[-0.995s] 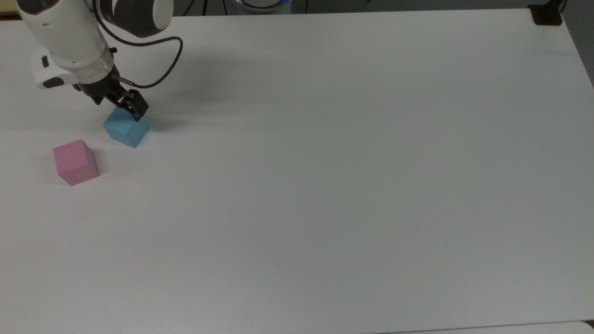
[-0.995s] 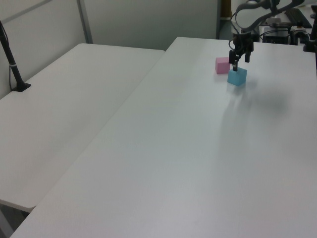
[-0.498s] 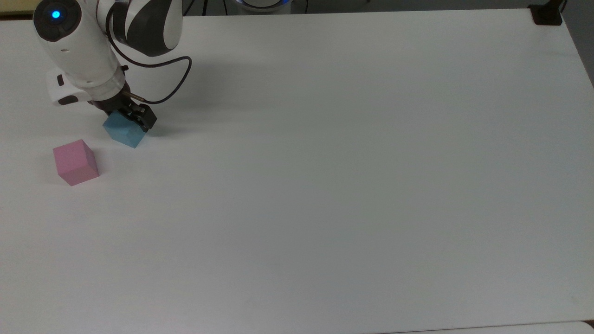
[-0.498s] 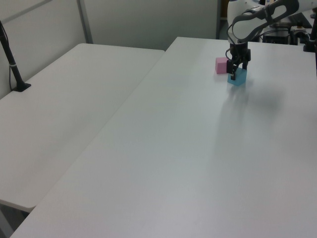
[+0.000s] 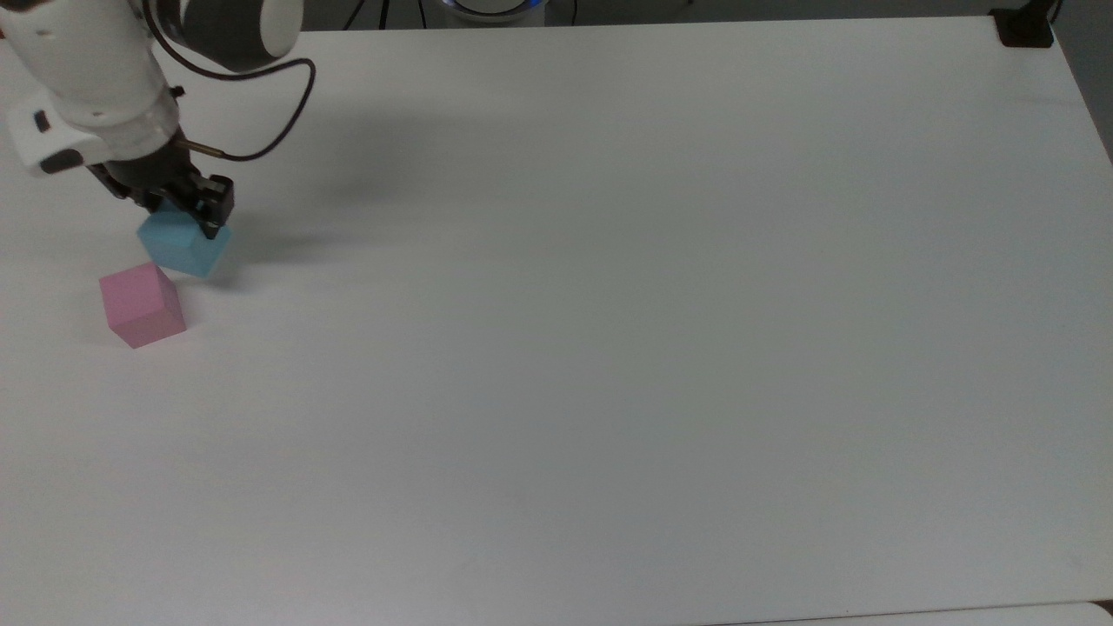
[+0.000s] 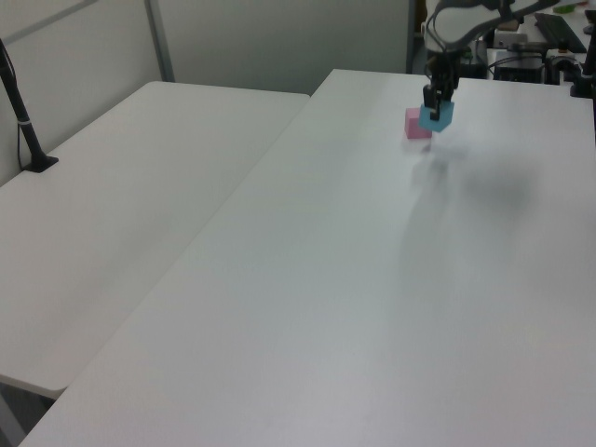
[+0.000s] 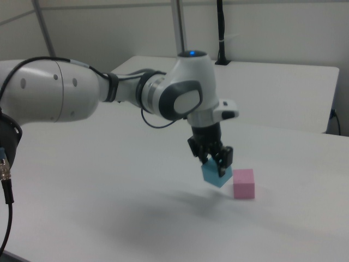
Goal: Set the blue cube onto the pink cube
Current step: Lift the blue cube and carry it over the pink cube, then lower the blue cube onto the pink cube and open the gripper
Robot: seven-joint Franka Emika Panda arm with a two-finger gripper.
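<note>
- Clamped on the blue cube (image 5: 183,244), our gripper (image 5: 178,211) has carried it off the white table (image 5: 609,348) since half a second ago, up and toward the top view's left.
- We see the pink cube (image 5: 140,304) unmoved on the table, just beside and below the lifted cube, nothing between them.
- Farther back we see a black cable (image 5: 269,130) looping from the wrist.
- We see the blue cube hanging between the fingers, tilted, beside the pink cube in the right view.

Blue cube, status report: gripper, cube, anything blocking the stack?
Gripper shut on blue cube, cube off the table. Pink cube alone on table, top bare. Nothing in the way.
</note>
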